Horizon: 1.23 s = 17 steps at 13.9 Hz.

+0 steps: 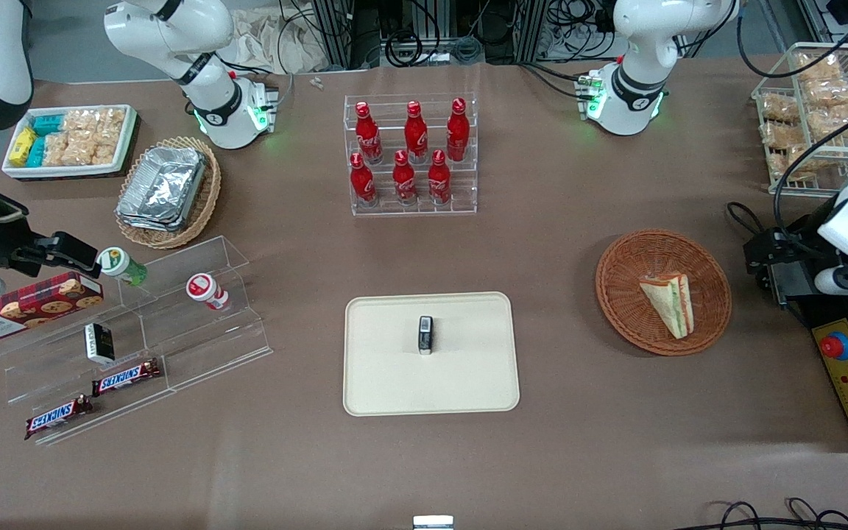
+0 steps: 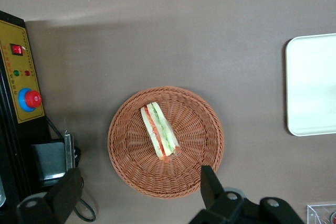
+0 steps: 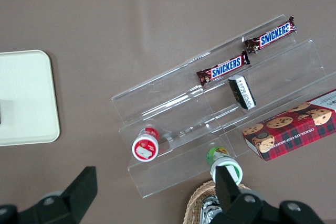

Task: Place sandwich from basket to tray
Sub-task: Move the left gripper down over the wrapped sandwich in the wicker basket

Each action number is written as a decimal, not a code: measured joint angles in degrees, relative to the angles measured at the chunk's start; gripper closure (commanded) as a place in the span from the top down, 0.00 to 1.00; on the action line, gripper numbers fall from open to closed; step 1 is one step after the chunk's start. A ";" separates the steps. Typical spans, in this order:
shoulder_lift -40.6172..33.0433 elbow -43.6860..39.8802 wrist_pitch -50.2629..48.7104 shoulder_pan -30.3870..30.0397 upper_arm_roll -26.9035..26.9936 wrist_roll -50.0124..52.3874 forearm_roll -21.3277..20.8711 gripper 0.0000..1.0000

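Note:
The sandwich (image 1: 669,302) lies in the reddish-brown wicker basket (image 1: 630,272), a pale wedge with green and orange-red layers. In the left wrist view the sandwich (image 2: 159,129) sits near the middle of the basket (image 2: 136,166). My left gripper (image 1: 766,258) is raised beside the basket, toward the working arm's end of the table. It is open and empty, its fingers (image 2: 210,182) spread wide with the basket's rim showing between them (image 2: 139,190). The cream tray (image 1: 468,368) lies toward the table's middle, its corner in the wrist view (image 2: 312,87). A small dark object (image 1: 425,335) stands on it.
A yellow control box with a red button (image 1: 847,368) lies close beside the gripper. A clear rack of red bottles (image 1: 413,158) stands farther from the camera than the tray. A wire basket of snack packs (image 1: 810,118) is at the working arm's end. A clear stand (image 1: 137,331) with snacks is at the parked arm's end.

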<state>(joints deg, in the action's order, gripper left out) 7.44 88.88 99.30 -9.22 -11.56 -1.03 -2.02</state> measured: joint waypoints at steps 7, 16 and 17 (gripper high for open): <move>1.45 -0.71 -1.30 0.02 0.02 1.83 0.34 1.00; 0.16 22.44 24.01 0.85 -0.16 16.85 3.42 1.00; -0.03 25.78 27.68 0.94 -0.20 17.71 3.42 1.00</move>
<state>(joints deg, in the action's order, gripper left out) 7.41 114.66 126.98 -8.28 -11.75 16.68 1.39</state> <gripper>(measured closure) 0.000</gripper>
